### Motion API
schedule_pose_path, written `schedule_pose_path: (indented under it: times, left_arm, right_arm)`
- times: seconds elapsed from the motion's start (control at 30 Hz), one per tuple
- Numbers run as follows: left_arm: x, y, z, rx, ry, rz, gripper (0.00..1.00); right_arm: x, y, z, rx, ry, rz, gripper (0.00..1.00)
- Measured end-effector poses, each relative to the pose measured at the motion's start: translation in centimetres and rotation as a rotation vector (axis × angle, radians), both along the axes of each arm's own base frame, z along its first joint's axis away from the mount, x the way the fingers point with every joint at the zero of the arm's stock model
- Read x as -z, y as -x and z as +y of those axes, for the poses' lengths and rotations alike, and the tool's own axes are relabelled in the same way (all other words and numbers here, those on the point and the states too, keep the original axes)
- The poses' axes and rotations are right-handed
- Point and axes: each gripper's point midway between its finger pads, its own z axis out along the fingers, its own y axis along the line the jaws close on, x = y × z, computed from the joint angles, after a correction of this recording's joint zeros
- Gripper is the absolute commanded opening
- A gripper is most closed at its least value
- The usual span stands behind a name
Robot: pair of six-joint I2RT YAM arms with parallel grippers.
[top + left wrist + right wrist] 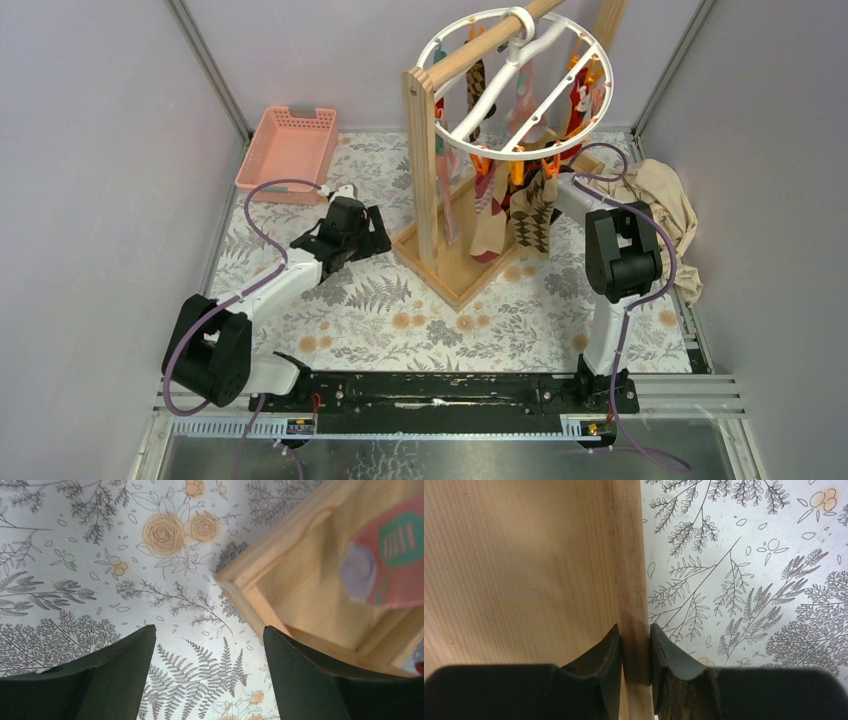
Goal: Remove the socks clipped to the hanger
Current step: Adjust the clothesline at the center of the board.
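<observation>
Top external view, from the left: a pink basket [288,150] sits at the far left corner of the floral table cover [400,300], and just right of it the left gripper [209,635] hovers low over the cover. Its jaws are spread wide with nothing between them, and it sits near the corner of the wooden frame [420,170]. In the left wrist view a pink sock with coloured patches [395,555] hangs above the frame's base, off to the right of the fingers. The white ring hanger [500,156] hangs from the frame's top bar. The socks are all clipped to it: argyle socks [530,215] at the near side and a red sock [580,100] at the far right. The right gripper [636,640] is pinched narrowly on the raised edge of the frame's base, which I take to be bracing the stand. A heap of beige cloth [665,200] lies beyond it. The step looks like the left arm's reach for a sock. To do it well, the left gripper should rise and swing right to the sock's hanging end and close on fabric well below the clip. It should then pull down and away in one steady draw. The ring hangs free, so a jerk could set it swinging or tip the stand against the right grip.
</observation>
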Motion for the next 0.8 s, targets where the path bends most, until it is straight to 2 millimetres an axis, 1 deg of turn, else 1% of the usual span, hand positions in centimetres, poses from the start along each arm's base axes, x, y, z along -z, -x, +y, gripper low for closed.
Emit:
schedule_pose_path:
  times: [0.07, 0.17, 0.23, 0.27, 0.3, 0.37, 0.4, 0.43, 0.47, 0.5, 0.53, 0.6, 0.67, 0.7, 0.8]
  left_arm:
    - [0.3, 0.5, -0.3, 0.013, 0.006, 0.010, 0.88]
    - [0.8, 1.3, -1.2, 0.039, 0.019, 0.029, 0.96]
    - [0.9, 1.8, -1.8, 0.054, 0.026, 0.037, 0.98]
    - [0.9, 1.9, -2.0, 0.060, 0.030, 0.038, 0.98]
    - [0.9, 2.0, -2.3, 0.067, 0.034, 0.038, 0.98]
    - [0.9, 2.3, -2.8, 0.078, 0.042, 0.040, 0.97]
    - [0.9, 2.4, -3.1, 0.083, 0.046, 0.042, 0.96]
    - [0.8, 2.6, -3.4, 0.088, 0.049, 0.043, 0.93]
    - [0.8, 2.7, -3.6, 0.091, 0.053, 0.045, 0.90]
    - [0.8, 2.8, -3.9, 0.094, 0.057, 0.047, 0.87]
    - [0.8, 3.0, -4.1, 0.097, 0.061, 0.048, 0.81]
    - [0.8, 3.3, -4.6, 0.101, 0.071, 0.052, 0.68]
    - [0.8, 3.5, -5.1, 0.107, 0.076, 0.054, 0.53]
    - [0.9, 3.7, -5.5, 0.111, 0.080, 0.055, 0.48]
    - [1.7, 4.1, -6.4, 0.120, 0.078, 0.077, 0.39]
  right_arm:
    - [0.0, -0.1, 0.1, 0.023, -0.008, -0.004, 0.00]
    - [0.0, -0.5, 0.2, 0.046, -0.019, -0.009, 0.00]
    - [0.1, -1.0, 0.3, 0.053, -0.027, -0.013, 0.00]
    - [0.0, -1.2, 0.4, 0.053, -0.030, -0.016, 0.06]
    - [0.0, -1.6, 0.5, 0.053, -0.033, -0.020, 0.15]
    - [0.0, -2.4, 0.7, 0.050, -0.040, -0.027, 0.37]
    - [0.0, -2.8, 0.8, 0.046, -0.045, -0.035, 0.51]
    - [-0.1, -3.2, 0.9, 0.046, -0.049, -0.049, 0.61]
    - [-0.1, -3.9, 1.1, 0.051, -0.067, -0.076, 0.68]
    - [-0.2, -4.5, 1.3, 0.049, -0.081, -0.101, 0.72]
    - [-0.2, -5.0, 1.5, 0.043, -0.094, -0.126, 0.75]
    - [-0.1, -5.6, 1.7, 0.025, -0.111, -0.176, 0.78]
    - [-0.3, -5.6, 1.8, 0.007, -0.124, -0.208, 0.78]
    - [-0.6, -5.5, 1.8, -0.007, -0.128, -0.223, 0.78]
    - [-2.0, -4.9, 1.6, -0.041, -0.128, -0.274, 0.78]
